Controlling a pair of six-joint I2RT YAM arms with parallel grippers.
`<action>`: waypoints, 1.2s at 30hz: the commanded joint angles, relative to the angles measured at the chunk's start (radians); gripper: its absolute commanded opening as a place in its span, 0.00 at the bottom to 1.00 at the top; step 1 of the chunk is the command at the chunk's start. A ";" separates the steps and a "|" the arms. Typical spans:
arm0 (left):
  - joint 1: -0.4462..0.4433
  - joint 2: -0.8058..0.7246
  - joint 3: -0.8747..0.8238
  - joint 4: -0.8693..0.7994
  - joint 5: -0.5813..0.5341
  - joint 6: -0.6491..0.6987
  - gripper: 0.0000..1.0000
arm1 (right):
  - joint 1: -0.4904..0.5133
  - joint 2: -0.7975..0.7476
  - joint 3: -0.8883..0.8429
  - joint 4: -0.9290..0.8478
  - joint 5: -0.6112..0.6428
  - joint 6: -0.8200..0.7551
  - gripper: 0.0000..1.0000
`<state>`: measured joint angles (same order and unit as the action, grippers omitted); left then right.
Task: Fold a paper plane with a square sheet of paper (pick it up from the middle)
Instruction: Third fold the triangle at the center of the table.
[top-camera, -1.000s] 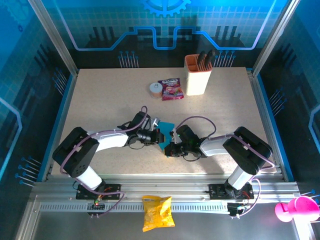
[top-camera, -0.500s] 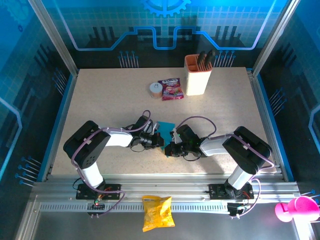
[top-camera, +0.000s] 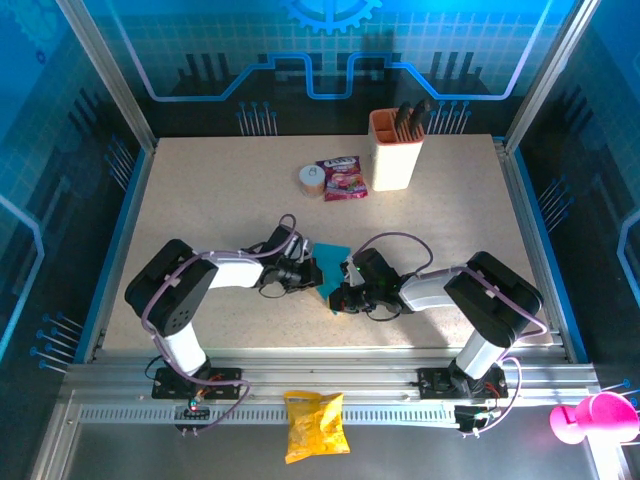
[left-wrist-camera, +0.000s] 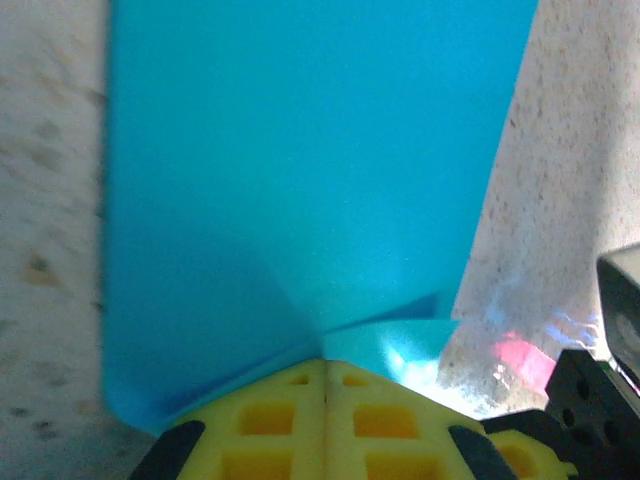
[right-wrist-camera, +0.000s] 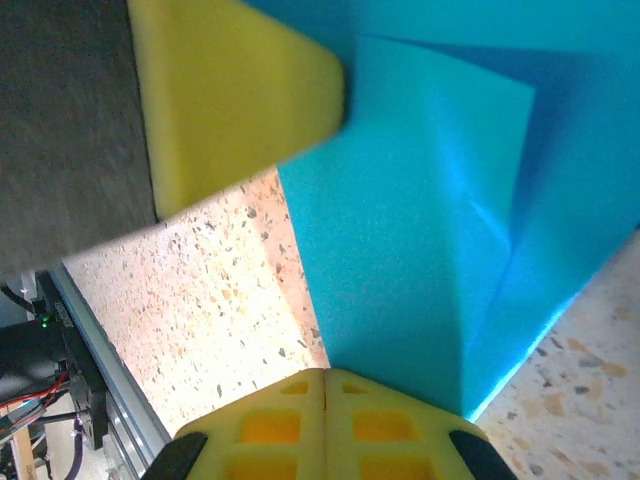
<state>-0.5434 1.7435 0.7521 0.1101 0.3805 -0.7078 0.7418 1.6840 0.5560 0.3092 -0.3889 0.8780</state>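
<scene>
The square sheet of paper (top-camera: 330, 262) is cyan-blue and partly folded, with a creased flap. It lies on the speckled table between the two grippers. My left gripper (top-camera: 314, 274) is shut, and its yellow fingertips (left-wrist-camera: 300, 385) rest against the paper's (left-wrist-camera: 300, 150) near edge where creases meet. My right gripper (top-camera: 340, 292) is also shut. Its tips (right-wrist-camera: 350, 395) touch the paper's (right-wrist-camera: 430, 230) lower corner. The left gripper's yellow finger (right-wrist-camera: 235, 95) sits on the sheet's far edge in the right wrist view. The paper looks pinched between the left pair of fingers.
At the back stand a beige holder cup (top-camera: 396, 152) with dark tools, a pink-red snack packet (top-camera: 342, 178) and a small tape roll (top-camera: 312, 178). A yellow crinkled snack bag (top-camera: 315, 425) lies on the front rail. A pink object (top-camera: 590, 417) sits at bottom right.
The left arm has drawn its elbow in towards the centre and its gripper has come down. The paper, raised a second ago, now lies flatter. The right arm has barely moved.
</scene>
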 joint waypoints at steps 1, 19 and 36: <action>0.039 -0.010 0.029 -0.069 -0.083 0.045 0.00 | 0.005 0.135 -0.076 -0.224 0.137 -0.001 0.00; 0.174 -0.013 0.042 -0.165 -0.182 0.089 0.00 | 0.006 0.140 -0.091 -0.185 0.124 0.007 0.00; -0.048 -0.118 0.083 -0.134 -0.096 0.051 0.00 | 0.012 0.174 -0.085 -0.125 0.087 0.014 0.00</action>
<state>-0.5591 1.5944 0.8135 -0.0380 0.2550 -0.6495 0.7269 1.6997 0.5358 0.3798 -0.4343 0.9020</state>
